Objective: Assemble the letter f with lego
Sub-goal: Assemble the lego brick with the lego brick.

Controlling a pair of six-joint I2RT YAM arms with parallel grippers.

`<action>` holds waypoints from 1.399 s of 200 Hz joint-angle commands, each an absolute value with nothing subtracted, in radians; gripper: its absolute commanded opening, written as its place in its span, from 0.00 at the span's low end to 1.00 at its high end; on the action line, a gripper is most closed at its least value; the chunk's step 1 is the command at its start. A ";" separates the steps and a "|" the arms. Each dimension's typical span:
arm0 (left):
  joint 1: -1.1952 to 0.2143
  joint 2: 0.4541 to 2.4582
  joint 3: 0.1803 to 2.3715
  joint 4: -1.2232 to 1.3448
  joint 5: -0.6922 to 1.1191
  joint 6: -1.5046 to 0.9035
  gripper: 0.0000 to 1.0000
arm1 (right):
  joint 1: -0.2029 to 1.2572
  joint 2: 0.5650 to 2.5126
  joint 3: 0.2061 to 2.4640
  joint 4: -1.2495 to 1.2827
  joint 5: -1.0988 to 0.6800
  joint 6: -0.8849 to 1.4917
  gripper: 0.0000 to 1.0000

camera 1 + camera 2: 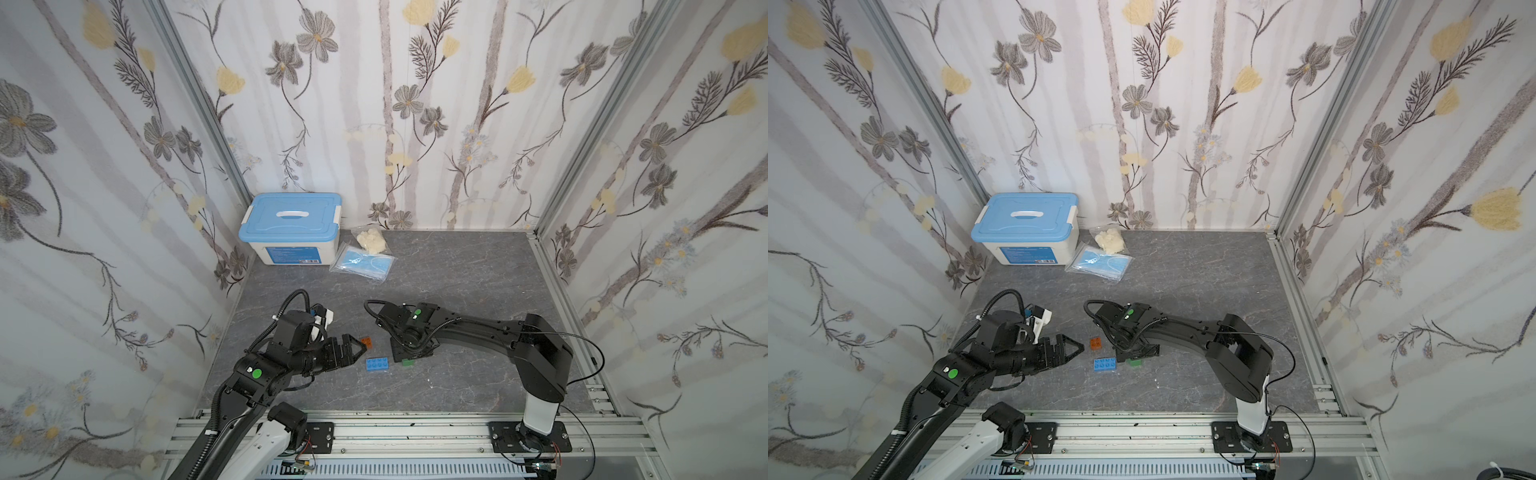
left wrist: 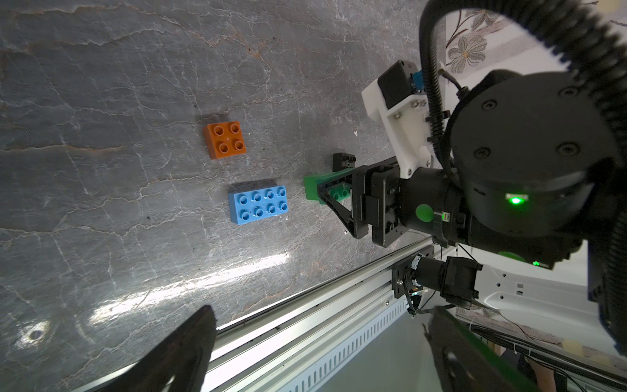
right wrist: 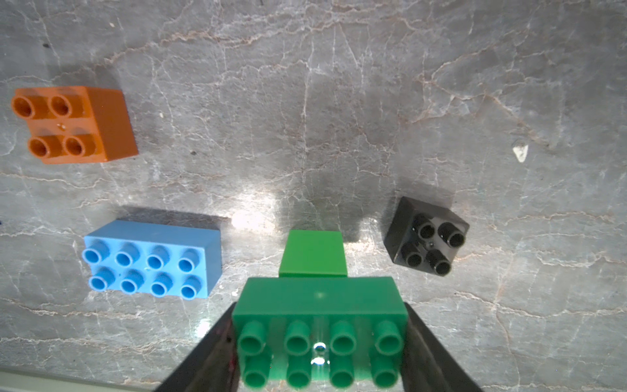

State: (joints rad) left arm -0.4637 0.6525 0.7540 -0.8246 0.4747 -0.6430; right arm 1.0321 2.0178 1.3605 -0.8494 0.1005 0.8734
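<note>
Green brick (image 3: 319, 298) gripped by right tool (image 3: 319, 353); left tool (image 2: 320, 315) spread wide.

left arm (image 1: 224, 415): rises from its base behind the left claw, forearm sloping forward and up.
left wrist (image 1: 291, 332): rolled, so the claw lies on its side; a cable loop arches above it.
left claw (image 1: 360, 351): jaws spread wide with nothing between them, tips aimed toward the right claw.
right arm (image 1: 540, 357): upright at the base, elbow high behind its claw, forearm stretched out low toward the left claw.
right wrist (image 1: 409, 328): bent downward, so the claw points at the surface beneath it.
right claw (image 3: 319, 325): jaws partway closed, clamped on the green brick (image 3: 315, 295), one finger (image 3: 203, 353) against each short end.
spacing: the two claws are near each other but do not touch.
</note>
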 commanded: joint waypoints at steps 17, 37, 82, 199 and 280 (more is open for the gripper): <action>-0.462 0.655 0.753 -0.807 0.480 -0.634 1.00 | 1.031 2.023 1.328 -0.807 0.094 0.877 0.58; -0.462 0.655 0.753 -0.807 0.477 -0.634 1.00 | 1.031 2.012 1.301 -0.778 0.095 0.877 0.57; -0.459 0.664 0.752 -0.804 0.474 -0.634 1.00 | 1.039 1.984 1.263 -0.737 0.123 0.871 0.57; -0.451 0.685 0.752 -0.806 0.462 -0.637 1.00 | 1.057 1.976 1.229 -0.698 0.147 0.848 0.58; -0.449 0.687 0.751 -0.810 0.459 -0.637 1.00 | 1.058 1.981 1.230 -0.702 0.147 0.853 0.58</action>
State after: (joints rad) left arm -0.4507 0.6868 0.7509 -0.8227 0.4637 -0.6430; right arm 1.0592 1.9568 1.2369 -0.7101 0.1600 0.8467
